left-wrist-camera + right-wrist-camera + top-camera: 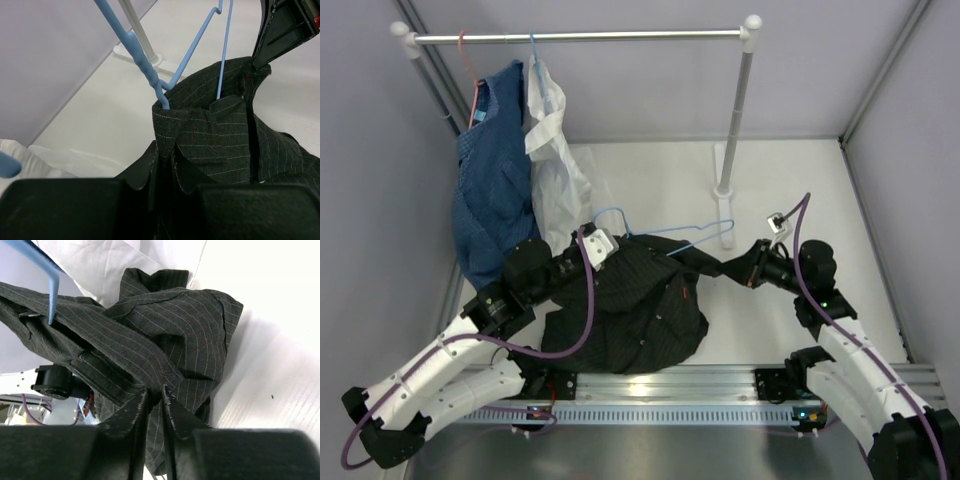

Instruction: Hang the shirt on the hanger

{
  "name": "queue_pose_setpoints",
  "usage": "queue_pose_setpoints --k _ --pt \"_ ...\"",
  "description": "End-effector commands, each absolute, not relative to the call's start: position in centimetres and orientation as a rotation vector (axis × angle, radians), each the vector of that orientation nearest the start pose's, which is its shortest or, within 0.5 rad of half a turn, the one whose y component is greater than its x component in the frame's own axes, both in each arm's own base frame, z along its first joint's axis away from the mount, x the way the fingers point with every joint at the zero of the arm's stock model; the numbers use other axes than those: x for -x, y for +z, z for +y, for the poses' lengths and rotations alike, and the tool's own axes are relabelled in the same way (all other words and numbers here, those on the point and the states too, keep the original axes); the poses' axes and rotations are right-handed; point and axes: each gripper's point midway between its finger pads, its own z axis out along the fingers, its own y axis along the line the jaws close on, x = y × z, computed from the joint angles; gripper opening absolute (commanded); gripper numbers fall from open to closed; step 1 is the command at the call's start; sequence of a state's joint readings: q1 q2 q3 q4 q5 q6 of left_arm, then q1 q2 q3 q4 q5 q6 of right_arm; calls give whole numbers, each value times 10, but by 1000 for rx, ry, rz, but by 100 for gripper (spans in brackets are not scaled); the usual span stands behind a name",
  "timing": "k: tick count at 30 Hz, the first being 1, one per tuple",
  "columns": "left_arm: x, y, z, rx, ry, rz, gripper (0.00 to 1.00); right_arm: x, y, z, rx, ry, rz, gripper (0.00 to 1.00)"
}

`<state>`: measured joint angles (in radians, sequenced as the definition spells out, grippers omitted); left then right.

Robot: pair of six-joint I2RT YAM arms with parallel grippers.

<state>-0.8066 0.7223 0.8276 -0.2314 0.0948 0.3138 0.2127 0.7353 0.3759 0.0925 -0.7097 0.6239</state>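
Shirt (630,300), hanger (660,232) wire in collar.
Left gripper (162,167) pinches collar; right gripper (154,395) barely parted at fold, hold unclear.

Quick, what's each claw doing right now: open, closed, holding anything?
Left gripper: closed on the shirt, near its collar.
Right gripper: closed on a fold of the shirt.

White table (800,200), flat pale top.
- Black pinstriped shirt (630,300): crumpled, lies left of centre near the front edge.
- Light-blue wire hanger (705,230): partly inside the shirt's collar. No contact with the top.
- Garment rack foot (725,190): white, stands toward the back.
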Motion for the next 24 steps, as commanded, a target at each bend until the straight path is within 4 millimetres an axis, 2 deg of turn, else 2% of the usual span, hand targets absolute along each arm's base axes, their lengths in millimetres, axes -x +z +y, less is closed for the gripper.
queue_pose_setpoints --k 1,6,7,8,9,12,13,14,15,16,18,19,21,22,24 --pt "-211 345 -216 -888 -428 1300 0 -222 186 183 165 1218 1879 13" --pt "-212 344 -216 -890 -424 1304 0 -222 183 184 160 1224 1886 11" --pt "-212 344 -216 -888 -424 1306 0 -222 184 184 163 1226 1882 9" --pt "-212 344 -216 -890 -426 1305 0 -223 183 184 160 1225 1885 1" --pt "-212 343 -216 -891 -425 1304 0 -223 183 184 156 1223 1887 0" --pt "-212 340 -217 -902 -423 1307 0 -231 181 176 93 1156 1908 0" --pt "-212 337 -218 -909 -424 1310 0 -240 189 170 59 1101 1894 0" --pt "-212 336 -218 -914 -422 1308 0 -240 184 166 26 1067 1939 0" --pt "-212 335 -219 -916 -422 1310 0 -244 188 161 19 1023 1941 0" --pt "-212 334 -219 -918 -421 1311 0 -252 200 154 -10 968 1933 0" --pt "-216 329 -218 -925 -394 1320 0 -255 201 143 -54 902 1982 0" --pt "-218 328 -217 -923 -379 1325 0 -261 215 138 -72 869 1963 0" --pt "-221 330 -214 -905 -359 1331 0 -263 218 130 -107 834 1992 0" --pt "-222 330 -213 -900 -357 1333 0 -267 230 125 -121 813 1973 0" --pt "-223 328 -211 -896 -341 1333 0 -269 236 121 -133 797 1974 0"
